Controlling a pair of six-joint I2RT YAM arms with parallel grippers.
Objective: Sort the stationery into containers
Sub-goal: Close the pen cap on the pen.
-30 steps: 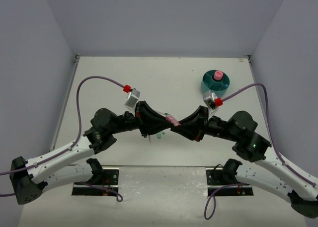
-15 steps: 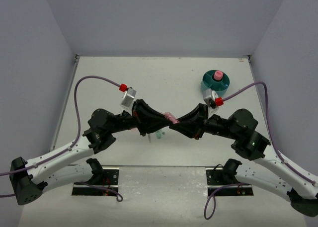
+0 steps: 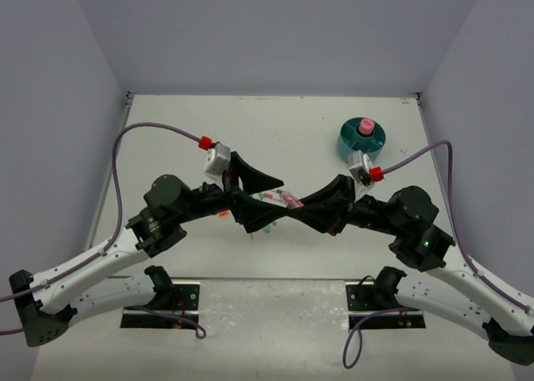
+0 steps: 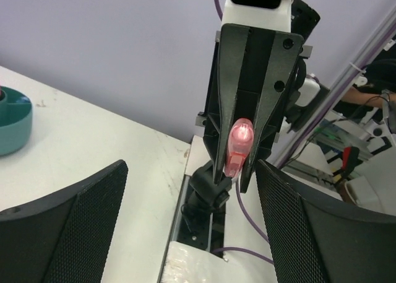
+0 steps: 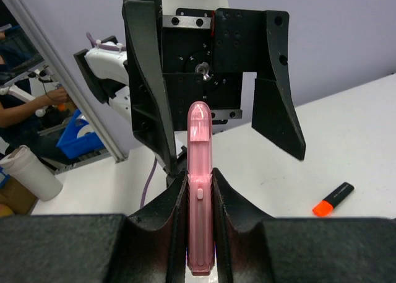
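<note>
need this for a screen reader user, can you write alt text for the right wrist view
The right gripper is shut on a pink highlighter, holding it upright toward the left gripper, whose black jaws stand wide open to either side of it. An orange highlighter lies on the table at the right.

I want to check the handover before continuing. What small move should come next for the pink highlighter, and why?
Probably the right arm should draw back toward the teal organizer. The right gripper is shut on the pink highlighter, while the left gripper stands open around its far end, fingers apart from it, so nothing seems to hold it back.
</note>
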